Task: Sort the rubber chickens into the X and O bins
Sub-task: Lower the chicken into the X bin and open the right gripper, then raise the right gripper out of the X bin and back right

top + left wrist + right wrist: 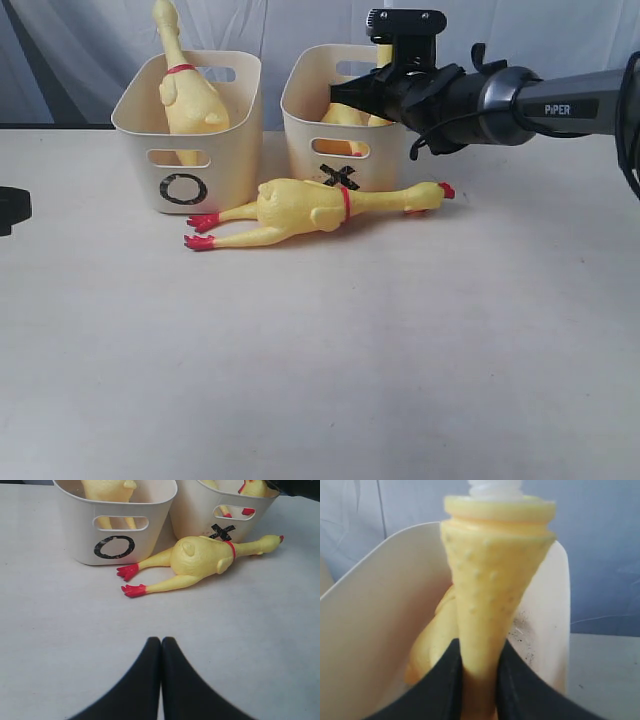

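One rubber chicken (320, 208) lies on its side on the table in front of both bins, red feet toward the O bin (140, 140), head toward the right. A second rubber chicken (185, 95) stands upright in the O bin. My right gripper (345, 98) hovers over the X bin (310, 130) and is shut on a third chicken (490, 580), which hangs down into that bin (375, 630). My left gripper (161, 642) is shut and empty, high over bare table, well short of the lying chicken (200, 560).
A black part of the left arm (12, 208) shows at the table's left edge. The right arm (520, 100) stretches in from the right above the table. A grey-blue curtain (80, 40) hangs behind the bins.
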Controlling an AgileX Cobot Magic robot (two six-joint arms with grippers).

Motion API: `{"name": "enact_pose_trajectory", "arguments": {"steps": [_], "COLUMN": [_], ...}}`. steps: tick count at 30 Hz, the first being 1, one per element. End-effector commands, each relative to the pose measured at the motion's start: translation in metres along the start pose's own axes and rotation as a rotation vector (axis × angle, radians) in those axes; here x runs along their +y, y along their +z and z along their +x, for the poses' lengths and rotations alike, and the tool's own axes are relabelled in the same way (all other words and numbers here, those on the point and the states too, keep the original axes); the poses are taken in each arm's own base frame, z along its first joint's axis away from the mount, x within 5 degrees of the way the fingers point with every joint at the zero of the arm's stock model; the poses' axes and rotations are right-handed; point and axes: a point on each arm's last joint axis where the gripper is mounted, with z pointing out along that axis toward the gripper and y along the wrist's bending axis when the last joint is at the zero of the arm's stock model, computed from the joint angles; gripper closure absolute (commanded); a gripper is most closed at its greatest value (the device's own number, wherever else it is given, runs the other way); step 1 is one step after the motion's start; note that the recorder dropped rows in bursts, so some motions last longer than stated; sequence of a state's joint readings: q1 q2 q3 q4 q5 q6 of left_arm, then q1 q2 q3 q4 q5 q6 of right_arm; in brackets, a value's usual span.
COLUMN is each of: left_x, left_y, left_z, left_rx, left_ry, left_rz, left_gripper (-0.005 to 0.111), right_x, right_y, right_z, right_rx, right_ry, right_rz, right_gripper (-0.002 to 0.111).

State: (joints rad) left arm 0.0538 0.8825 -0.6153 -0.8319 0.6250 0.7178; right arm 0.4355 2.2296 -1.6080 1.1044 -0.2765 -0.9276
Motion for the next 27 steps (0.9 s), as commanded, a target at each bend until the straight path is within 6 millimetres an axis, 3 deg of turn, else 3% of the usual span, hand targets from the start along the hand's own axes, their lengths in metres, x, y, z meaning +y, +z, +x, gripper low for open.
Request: {"name": "enact_pose_trajectory", "arguments": {"steps": [1,3,5,12,16,19,23,27], "left_x": [-0.002,-0.002,-0.002,-0.002,-0.002,-0.002,-0.002,-0.002], "left_y": [-0.001,-0.001,-0.001,-0.001,-0.001,-0.001,-0.001,-0.001], "left_z": [0.002,0.002,0.002,0.002,0.002,0.002,0.002,0.002], "left_rx": [0.000,0.000,0.000,0.000,0.000,0.000,0.000,0.003], "left_ry": [0.000,0.000,0.000,0.000,0.000,0.002,0.002,0.027], "left_rz": [0.008,0.008,0.008,0.008,0.008,0.008,0.008,0.008], "left_gripper": [0.107,0.107,0.107,0.107,0.107,0.107,0.107,0.107], "right_x": [-0.003,-0.003,-0.003,-0.003,-0.002,-0.001,0.006,0.002], "right_y": [0.000,0.000,0.000,-0.003,-0.018,-0.033,-0.057,-0.076], "right_z": [-0.003,-0.003,-0.004,-0.009,-0.033,-0.054,-0.080,-0.079], "right_rx": [-0.012,-0.012,-0.013,-0.024,-0.073,-0.110,-0.128,-0.110], "right_ry": [-0.003,-0.003,-0.003,0.001,0.015,0.024,-0.051,-0.073], "right_rz": [0.011,0.011,0.012,0.011,-0.003,-0.030,-0.120,-0.128], "right_gripper": [0.073,0.053,0.045,0.045,0.047,0.059,0.108,0.105]}}
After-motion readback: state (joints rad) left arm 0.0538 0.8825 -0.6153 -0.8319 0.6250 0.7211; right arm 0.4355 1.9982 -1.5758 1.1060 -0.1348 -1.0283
